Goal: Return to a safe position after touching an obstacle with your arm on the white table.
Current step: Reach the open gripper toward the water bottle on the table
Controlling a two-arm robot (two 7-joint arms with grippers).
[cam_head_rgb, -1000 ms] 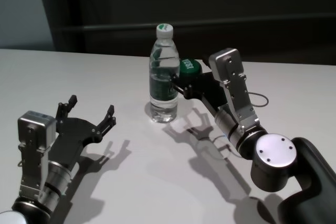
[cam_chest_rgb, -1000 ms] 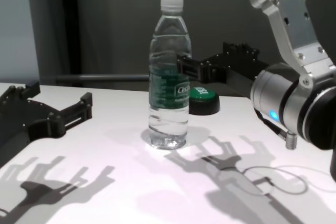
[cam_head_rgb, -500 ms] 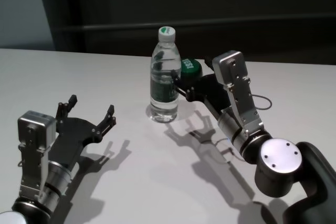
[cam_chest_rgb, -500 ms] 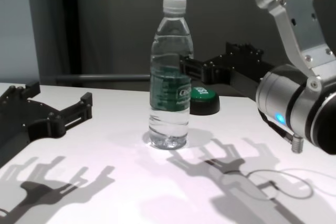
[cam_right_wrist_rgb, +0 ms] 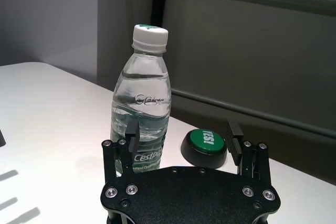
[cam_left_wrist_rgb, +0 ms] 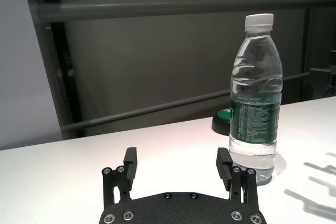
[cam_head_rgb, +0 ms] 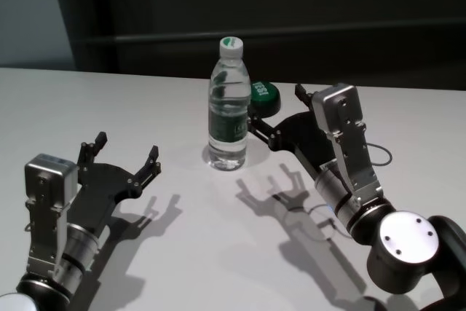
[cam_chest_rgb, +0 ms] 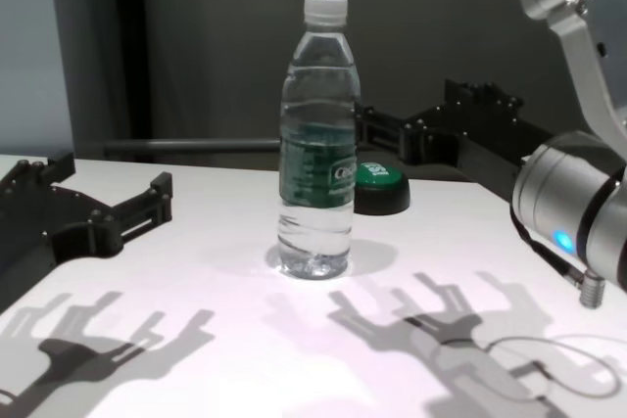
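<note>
While one bottle (cam_head_rgb: pixel 228 103) stands, two grippers (fingers (cam_head_rgb: pixel 152 159) spread) hover.

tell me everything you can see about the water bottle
The bottle is tall, clear ribbed plastic with a white screw cap and a dark green label with white lettering around its middle. It looks full of water and stands upright, cap on, on the white table. A green button sits behind it to the right. The open right claw is close beside it, apparently not touching.
</note>
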